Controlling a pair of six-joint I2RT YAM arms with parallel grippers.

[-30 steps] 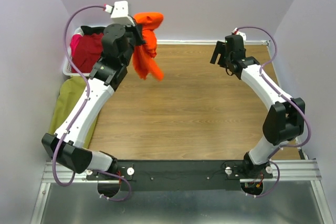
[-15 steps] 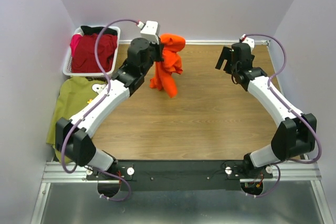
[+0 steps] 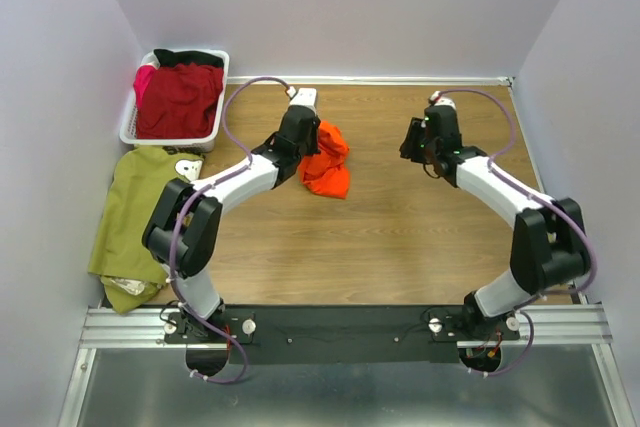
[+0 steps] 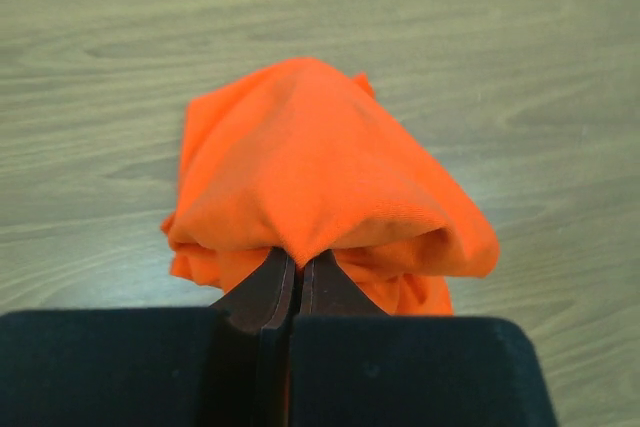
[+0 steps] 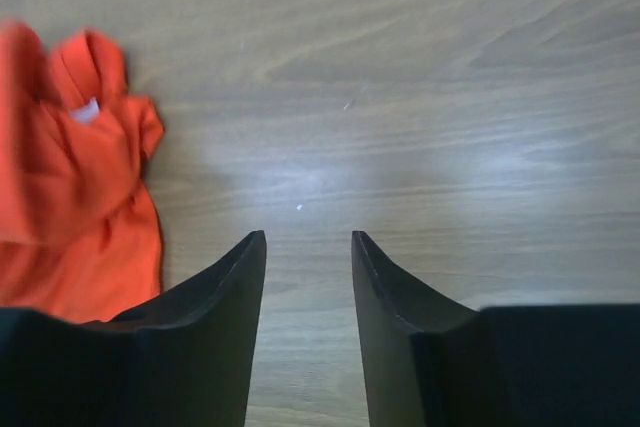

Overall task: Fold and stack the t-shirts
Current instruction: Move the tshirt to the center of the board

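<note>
The bright orange t-shirt (image 3: 326, 163) lies bunched on the wooden table near its back middle. My left gripper (image 3: 307, 142) is shut on a fold of it; in the left wrist view the orange t-shirt (image 4: 310, 177) drapes over the closed gripper (image 4: 297, 259). My right gripper (image 3: 412, 139) is open and empty, low over the table to the right of the shirt. In the right wrist view the gripper (image 5: 308, 239) gapes over bare wood, with the orange t-shirt (image 5: 70, 197) at the left edge. A dark red t-shirt (image 3: 180, 99) fills the basket. An olive green t-shirt (image 3: 140, 207) lies at the table's left edge.
The white slatted basket (image 3: 132, 135) stands at the back left corner. Purple walls enclose the table on three sides. Wood shows in front of the orange shirt and to the right of it.
My left gripper carried the orange t-shirt from high near the basket down and right, and the shirt now rests bunched on the table. My right gripper moved lower and slightly left.
</note>
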